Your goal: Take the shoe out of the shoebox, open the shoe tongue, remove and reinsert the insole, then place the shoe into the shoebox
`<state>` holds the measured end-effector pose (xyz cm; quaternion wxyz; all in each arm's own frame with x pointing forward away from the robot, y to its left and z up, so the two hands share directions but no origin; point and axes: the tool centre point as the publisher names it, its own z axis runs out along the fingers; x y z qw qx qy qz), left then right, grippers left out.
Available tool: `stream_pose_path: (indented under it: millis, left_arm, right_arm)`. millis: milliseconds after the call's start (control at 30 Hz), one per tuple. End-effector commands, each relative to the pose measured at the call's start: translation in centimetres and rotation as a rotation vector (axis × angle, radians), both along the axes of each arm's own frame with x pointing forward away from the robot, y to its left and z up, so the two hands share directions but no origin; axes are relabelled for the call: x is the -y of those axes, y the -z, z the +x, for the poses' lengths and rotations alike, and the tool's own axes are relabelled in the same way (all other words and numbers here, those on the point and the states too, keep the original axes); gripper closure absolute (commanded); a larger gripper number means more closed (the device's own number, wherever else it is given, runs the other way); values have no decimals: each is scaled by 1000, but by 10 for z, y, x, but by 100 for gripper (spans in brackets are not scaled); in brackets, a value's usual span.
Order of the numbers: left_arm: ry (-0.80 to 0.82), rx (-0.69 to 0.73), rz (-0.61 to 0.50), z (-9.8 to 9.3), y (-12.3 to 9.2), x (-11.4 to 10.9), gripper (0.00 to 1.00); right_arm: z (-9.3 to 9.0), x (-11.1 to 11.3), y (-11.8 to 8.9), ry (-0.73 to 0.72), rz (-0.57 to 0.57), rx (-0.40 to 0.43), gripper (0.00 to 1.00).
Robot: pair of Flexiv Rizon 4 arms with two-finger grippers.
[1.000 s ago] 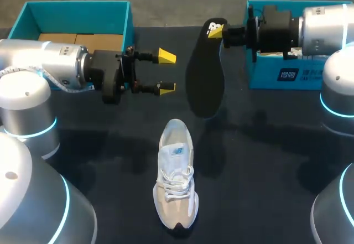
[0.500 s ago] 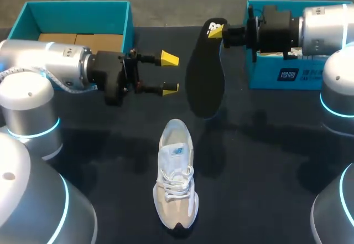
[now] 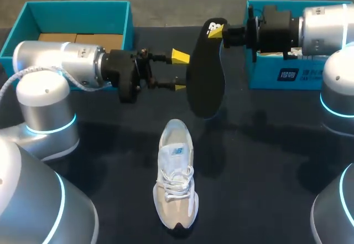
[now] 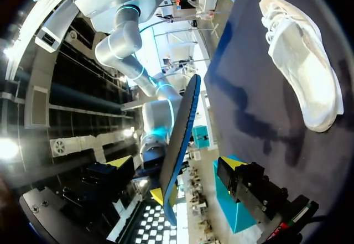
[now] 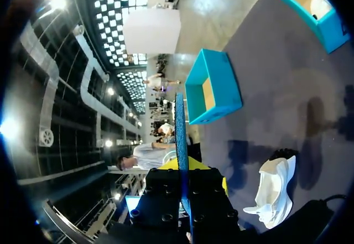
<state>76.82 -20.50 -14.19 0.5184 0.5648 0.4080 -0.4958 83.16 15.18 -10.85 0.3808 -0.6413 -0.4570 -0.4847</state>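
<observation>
right tool pinched insole by one end | left tool spread at its edge | risk: off-centre closing could twist insole loose

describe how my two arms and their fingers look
The left arm and right arm are smooth silver-grey cylinders with rounded joints ringed by glowing cyan bands. The left gripper and right gripper are black blocks with two thin black fingers tipped bright yellow. A pale cable loops beside the left arm.
</observation>
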Motion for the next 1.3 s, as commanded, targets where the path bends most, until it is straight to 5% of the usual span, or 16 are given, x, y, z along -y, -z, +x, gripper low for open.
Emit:
stream_pose_path:
  millis: [33,567,633,1300]
  left_arm:
    - [9,1,-15,7,3,15,0]
    - [42,17,-47,-5,-15,24,37]
    - [42,16,-49,-7,-16,22,50]
    - [62,11,-59,-14,-19,23,72]
  right_arm:
    - [1,-2,-1,2,-6,-3,100]
    - [1,-2,-1,2,-6,-3,100]
    - [1,-2,-1,2,-6,-3,100]
    - [1,-2,-1,2,-6,-3,100]
